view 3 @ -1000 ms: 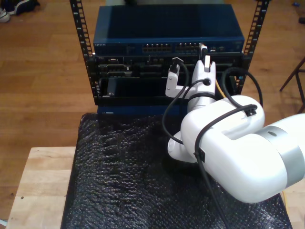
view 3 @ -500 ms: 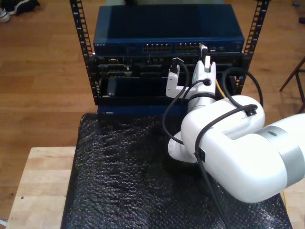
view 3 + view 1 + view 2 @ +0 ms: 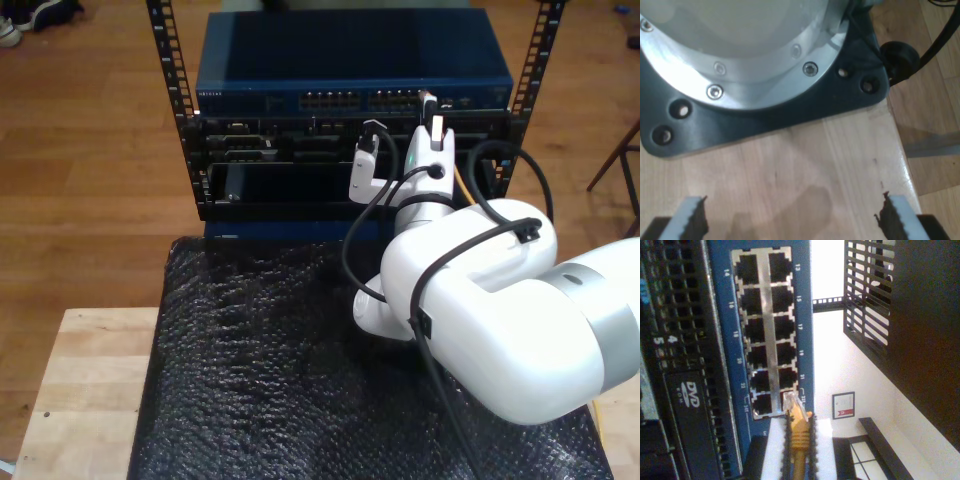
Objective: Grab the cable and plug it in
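The yellow-orange cable point(image 3: 799, 440) runs between the serrated fingers point(image 3: 813, 450) of my second gripper point(image 3: 799, 427), which is shut on it. Its clear plug point(image 3: 792, 402) points at the blue switch point(image 3: 722, 355) and sits at the edge of the port block point(image 3: 762, 330), by the ports marked 23 and 24. I cannot tell whether it is seated. In the exterior view my second gripper point(image 3: 430, 108) reaches the switch point(image 3: 300, 70) front, and a strip of yellow cable point(image 3: 461, 185) shows beside the wrist. My first gripper point(image 3: 792, 212) is open over bare wood, holding nothing.
Black rack posts point(image 3: 168, 60) frame the switch, with a DVD-drive unit point(image 3: 690, 430) mounted below it. A black bubble-wrap mat point(image 3: 250, 380) covers the wooden table point(image 3: 80, 390). A silver arm base on a dark plate point(image 3: 765, 120) and a black cable point(image 3: 935, 45) lie near my first gripper.
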Motion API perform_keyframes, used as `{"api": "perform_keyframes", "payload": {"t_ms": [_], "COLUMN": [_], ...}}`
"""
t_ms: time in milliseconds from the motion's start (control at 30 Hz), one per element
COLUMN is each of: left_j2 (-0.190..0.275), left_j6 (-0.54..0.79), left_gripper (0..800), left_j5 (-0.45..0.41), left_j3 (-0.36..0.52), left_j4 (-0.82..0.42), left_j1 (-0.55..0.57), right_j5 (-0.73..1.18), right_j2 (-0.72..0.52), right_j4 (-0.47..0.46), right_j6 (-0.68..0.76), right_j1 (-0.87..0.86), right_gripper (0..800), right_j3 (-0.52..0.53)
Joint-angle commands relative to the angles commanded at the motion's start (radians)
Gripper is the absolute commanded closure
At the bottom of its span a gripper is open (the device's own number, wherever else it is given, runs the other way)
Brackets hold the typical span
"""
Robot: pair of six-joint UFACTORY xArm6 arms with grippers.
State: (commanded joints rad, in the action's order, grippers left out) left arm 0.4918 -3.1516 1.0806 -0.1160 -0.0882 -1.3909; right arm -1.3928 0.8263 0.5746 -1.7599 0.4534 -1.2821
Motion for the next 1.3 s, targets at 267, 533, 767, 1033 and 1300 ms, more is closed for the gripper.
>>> {"api": "perform_keyframes", "payload": {"t_ms": [267,533,767,1033,1300], "left_j2": [0.0,0.0,0.0,0.0,0.0], "left_j6": [0.0,0.0,0.0,0.0,0.0], "left_gripper": [0,0,0,0,0], "left_j5": [0.0,0.0,0.0,0.0,0.0], "left_j3": [0.0,0.0,0.0,0.0,0.0], "left_j4": [0.0,0.0,0.0,0.0,0.0], "left_j1": [0.0,0.0,0.0,0.0,0.0], "right_j5": [0.002,0.006,0.018,0.028,0.035], "right_j2": [0.0,0.003,0.005,0.014,0.014], "right_j4": [0.0,0.002,0.0,-0.002,-0.002], "right_j6": [-0.002,-0.002,-0.002,-0.002,-0.002], "right_j1": [0.0,0.0,0.0,0.0,0.0], "right_gripper": [800,800,800,800,800], "right_j3": [-0.002,-0.005,-0.008,-0.032,-0.035]}}
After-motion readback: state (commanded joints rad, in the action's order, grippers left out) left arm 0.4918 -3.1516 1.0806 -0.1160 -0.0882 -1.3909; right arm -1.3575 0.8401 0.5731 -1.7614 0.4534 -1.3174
